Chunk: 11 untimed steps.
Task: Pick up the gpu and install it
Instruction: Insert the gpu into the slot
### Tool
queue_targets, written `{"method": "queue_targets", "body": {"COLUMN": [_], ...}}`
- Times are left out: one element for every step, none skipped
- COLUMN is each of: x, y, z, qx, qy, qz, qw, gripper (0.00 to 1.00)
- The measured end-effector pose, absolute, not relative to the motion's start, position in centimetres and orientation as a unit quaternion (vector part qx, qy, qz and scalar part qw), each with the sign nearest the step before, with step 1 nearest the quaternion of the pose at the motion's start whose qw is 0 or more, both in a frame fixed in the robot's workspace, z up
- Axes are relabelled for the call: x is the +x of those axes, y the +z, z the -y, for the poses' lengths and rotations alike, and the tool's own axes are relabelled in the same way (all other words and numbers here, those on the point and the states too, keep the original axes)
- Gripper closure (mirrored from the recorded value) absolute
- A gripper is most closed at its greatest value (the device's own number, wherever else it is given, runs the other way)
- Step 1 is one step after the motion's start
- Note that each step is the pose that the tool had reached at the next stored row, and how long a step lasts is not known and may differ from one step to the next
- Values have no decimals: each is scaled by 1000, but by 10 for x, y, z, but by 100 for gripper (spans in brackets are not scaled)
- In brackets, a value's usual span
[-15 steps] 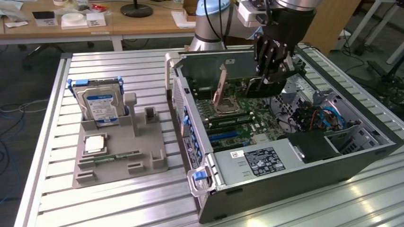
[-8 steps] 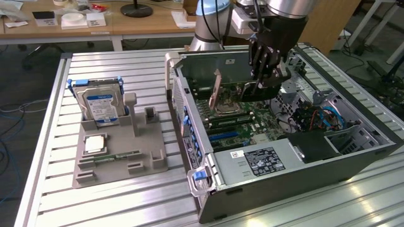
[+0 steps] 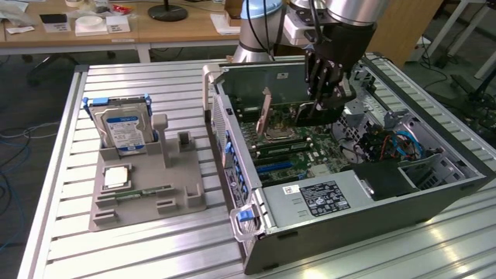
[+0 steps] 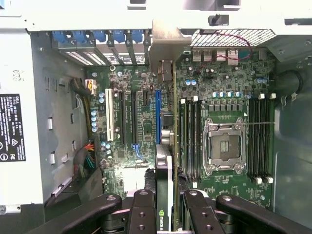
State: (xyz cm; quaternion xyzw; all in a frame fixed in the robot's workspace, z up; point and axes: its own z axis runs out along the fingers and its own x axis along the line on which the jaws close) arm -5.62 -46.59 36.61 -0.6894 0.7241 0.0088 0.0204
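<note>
In the wrist view, our gripper (image 4: 164,207) is clamped on the gpu (image 4: 164,170), held edge-on just beside the motherboard's blue slot (image 4: 157,117). The exterior view shows this happening inside the open case (image 3: 403,206), with a hard drive (image 3: 124,131) well apart on a tray (image 3: 139,203).

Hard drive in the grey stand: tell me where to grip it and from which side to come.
Take the hard drive by its top edge, coming straight down from above, fingers across its two broad faces. It stands upright on edge in the grey stand. The slot covers its lower part and blue rails line its narrow sides, so the top looks freest.
</note>
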Motion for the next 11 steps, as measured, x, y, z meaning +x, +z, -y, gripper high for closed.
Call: {"method": "queue_targets", "body": {"x": [-56,-56,-56,-56,-56,-56,-56,-56,-56,-56,-56], "y": [365,363,361,360,358,357,356,355,355,355,355], "z": [466,466,466,466,466,466,466,466,466,466,466], "qx": [-689,-689,-689,-689,-689,-689,-689,-689,-689,-689,-689], "qy": [9,9,9,9,9,9,9,9,9,9,9], "qz": [-724,-724,-724,-724,-724,-724,-724,-724,-724,-724,-724], "qw": [20,20,20,20,20,20,20,20,20,20,20], "gripper": [73,73,73,73,73,73,73,73,73,73,73]}}
